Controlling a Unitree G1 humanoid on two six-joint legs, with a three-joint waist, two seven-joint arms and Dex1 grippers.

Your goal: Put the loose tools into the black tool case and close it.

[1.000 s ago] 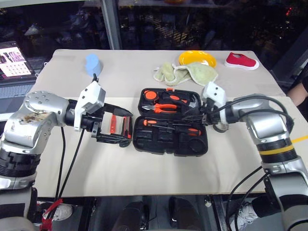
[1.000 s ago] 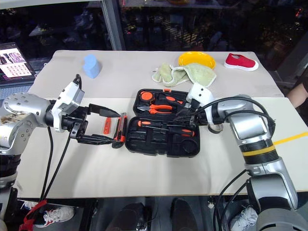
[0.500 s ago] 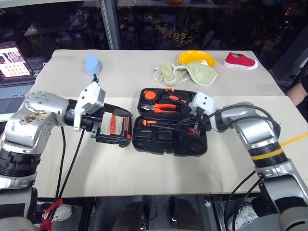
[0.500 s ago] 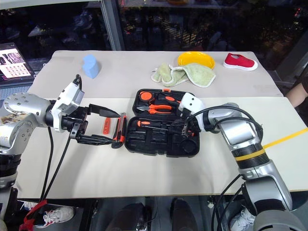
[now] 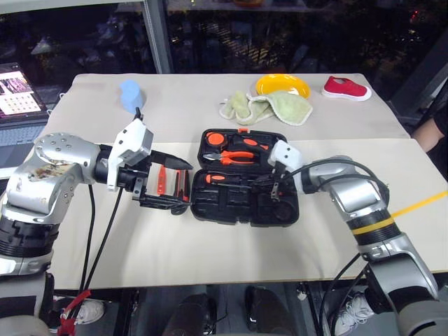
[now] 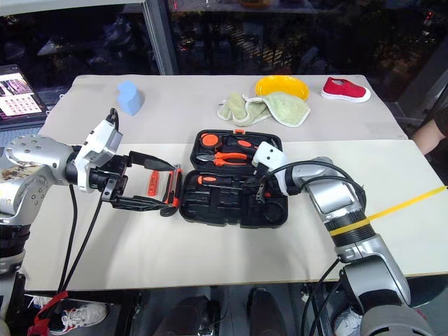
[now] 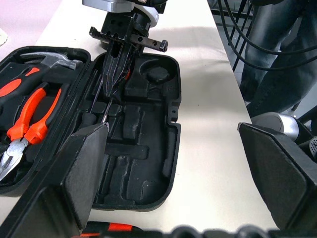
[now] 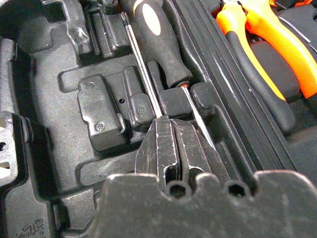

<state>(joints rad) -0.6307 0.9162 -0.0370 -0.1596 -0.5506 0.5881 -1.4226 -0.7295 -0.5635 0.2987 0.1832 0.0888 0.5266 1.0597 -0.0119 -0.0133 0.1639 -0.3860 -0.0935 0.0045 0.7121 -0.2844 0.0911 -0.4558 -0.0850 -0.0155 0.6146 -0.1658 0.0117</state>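
Screwdriver (image 8: 157, 47) now seated in case (image 5: 231, 213): our right gripper (image 5: 271, 190), clenched beside its shaft, has descended; left gripper (image 5: 168, 183) gapes empty at nine o'clock.

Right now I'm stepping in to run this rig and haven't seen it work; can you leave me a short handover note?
Left tool: open, hovering just left of the case, holding nothing.
Right tool: shut, tips down inside the front half of the open flat black moulded-plastic tool case, beside a thin steel shaft; whether it grips the shaft, I cannot tell.
In the case: orange-handled pliers in the rear half, orange-and-black screwdriver in the front half.
On the table left of the case, under the left tool: small red screwdriver and orange-and-black slim tool.
Left: load those two, then close the case.
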